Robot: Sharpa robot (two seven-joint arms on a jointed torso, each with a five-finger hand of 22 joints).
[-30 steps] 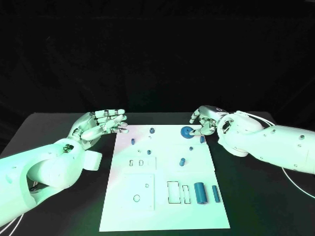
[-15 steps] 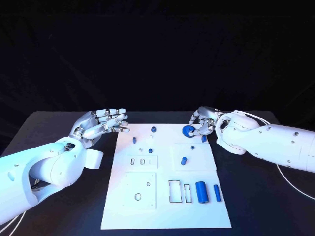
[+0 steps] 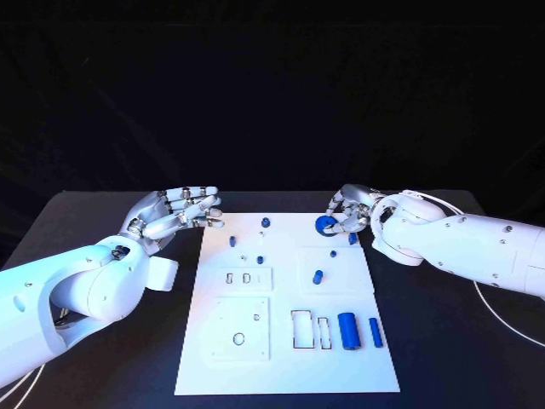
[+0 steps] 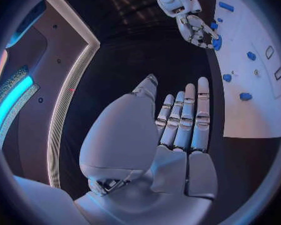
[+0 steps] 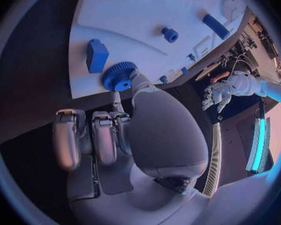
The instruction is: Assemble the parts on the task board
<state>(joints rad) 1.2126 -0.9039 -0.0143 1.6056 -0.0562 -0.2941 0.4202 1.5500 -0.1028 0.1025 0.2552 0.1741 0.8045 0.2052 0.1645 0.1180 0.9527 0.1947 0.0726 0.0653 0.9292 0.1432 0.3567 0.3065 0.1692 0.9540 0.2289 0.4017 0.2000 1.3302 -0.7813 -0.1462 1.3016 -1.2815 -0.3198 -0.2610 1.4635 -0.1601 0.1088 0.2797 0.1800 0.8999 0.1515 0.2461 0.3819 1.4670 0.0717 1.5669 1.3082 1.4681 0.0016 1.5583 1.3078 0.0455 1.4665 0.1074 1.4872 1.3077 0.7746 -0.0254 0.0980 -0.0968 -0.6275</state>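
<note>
Blue gear (image 3: 327, 226) at task board (image 3: 285, 375) far edge is pinched by right hand (image 3: 353, 210), partly hidden; left hand (image 3: 174, 215) fingers spread, nothing held.

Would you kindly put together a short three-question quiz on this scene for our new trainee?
1. True or false: the left hand holds a blue part.
2. Which hand is at the blue gear? A) left hand B) right hand C) neither
3. Fill in: the blue cylinder lies on the task board near its ____ edge, towards the robot.

Key
1. False: it hovers beside the board with its fingers apart and nothing in them.
2. B: in the right wrist view its thumb and a finger are at the gear.
3. near (on the robot's right side).
</note>
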